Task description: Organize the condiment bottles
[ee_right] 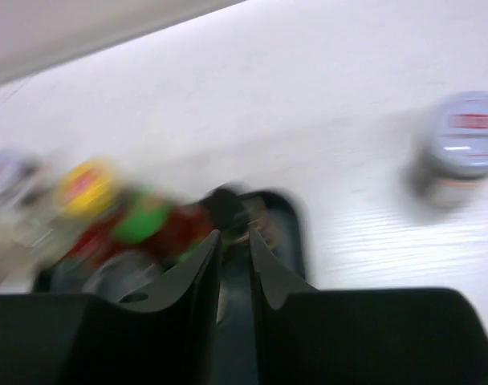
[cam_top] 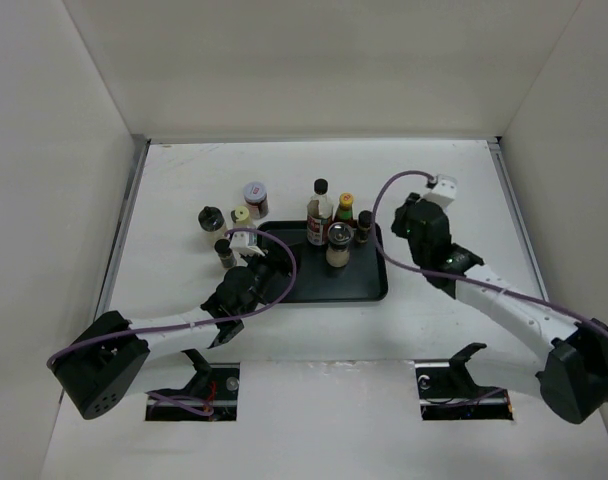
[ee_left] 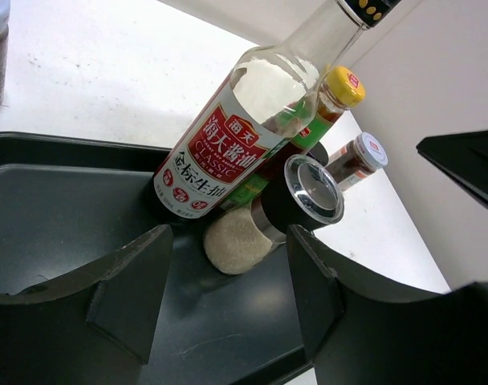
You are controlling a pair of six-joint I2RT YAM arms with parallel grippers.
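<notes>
left pincer (ee_left: 228,257) agape before silver-lidded jar (ee_left: 260,224) of pale powder, red-labelled bottle (ee_left: 228,152)

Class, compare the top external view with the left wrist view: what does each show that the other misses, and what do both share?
Only top external: the black-lidded jar standing left of the tray. Only left wrist: the readable print on the red label of the tall black-capped bottle. Both: the tray, that bottle, the silver-lidded jar and the yellow-capped bottle.
</notes>
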